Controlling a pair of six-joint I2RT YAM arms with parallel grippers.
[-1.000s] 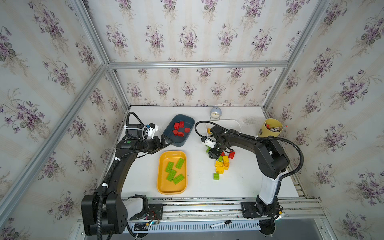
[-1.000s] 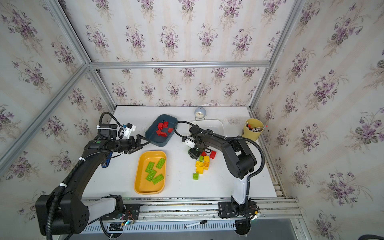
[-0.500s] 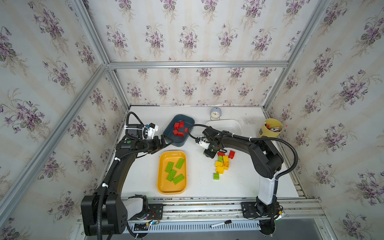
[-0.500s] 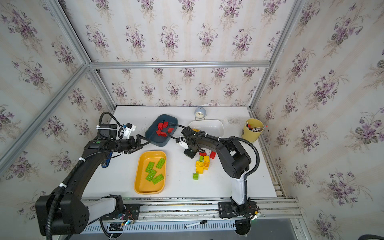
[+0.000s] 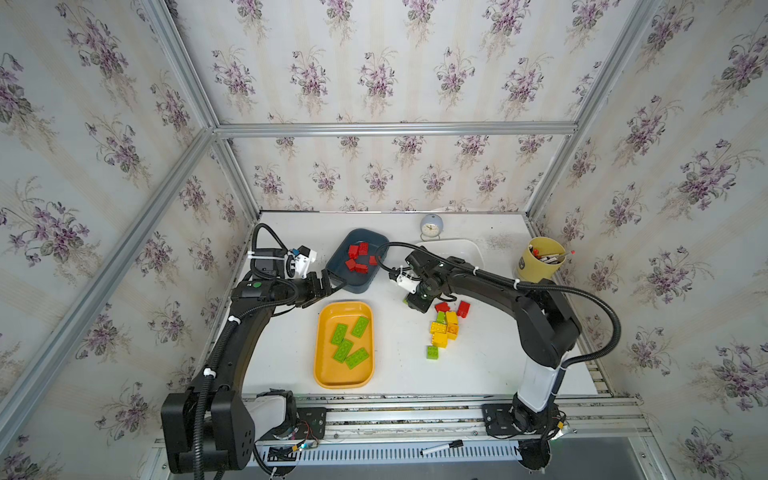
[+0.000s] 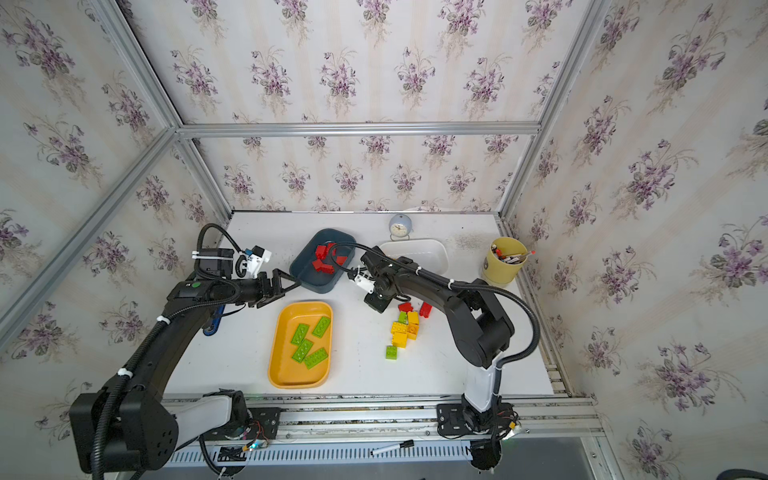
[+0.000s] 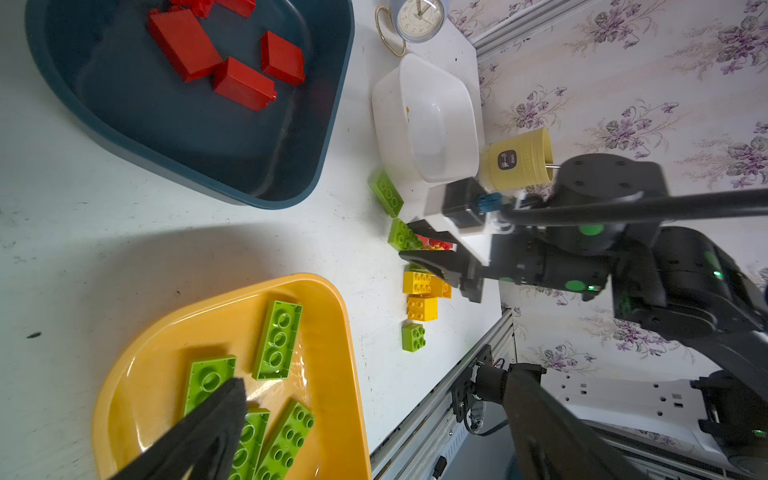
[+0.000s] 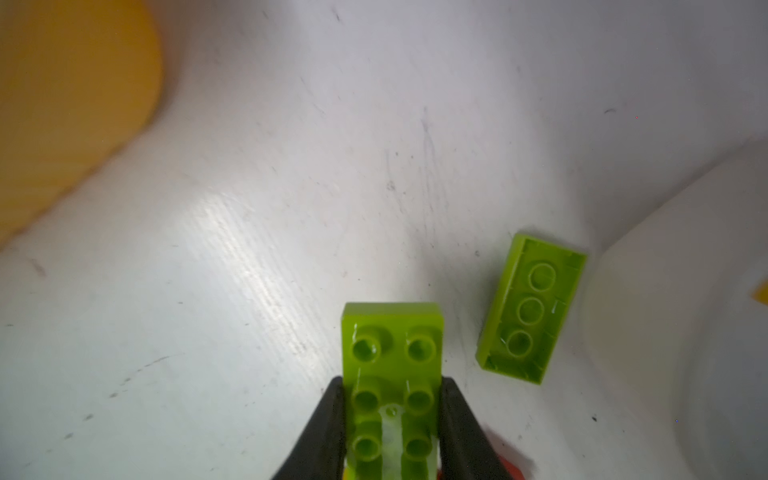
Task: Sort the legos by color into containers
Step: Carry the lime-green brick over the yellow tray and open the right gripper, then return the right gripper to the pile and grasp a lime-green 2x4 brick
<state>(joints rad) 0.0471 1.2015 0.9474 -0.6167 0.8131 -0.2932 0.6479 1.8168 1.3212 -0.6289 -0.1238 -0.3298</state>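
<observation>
- The right end effector (image 8: 392, 384) is closed on an oblong green brick (image 8: 390, 345). The studs face up and the jaws press its two long sides.
- It is low over the tabletop (image 5: 478, 361); I cannot tell if the brick touches it.
- A second green brick (image 8: 532, 307) lies upside down, just beside the white tray (image 5: 461, 249).
- The left end effector (image 5: 332, 284) is wide open and holds nothing. It is near the front corner of the dark tray (image 5: 357, 286).
- Red bricks (image 5: 358, 258) lie in the dark tray.
- Four green bricks (image 5: 349, 340) lie in the yellow tray (image 5: 328, 370).
- A pile (image 5: 442, 328) of yellow, red and green bricks sits on the tabletop, between the yellow tray and the right arm.
</observation>
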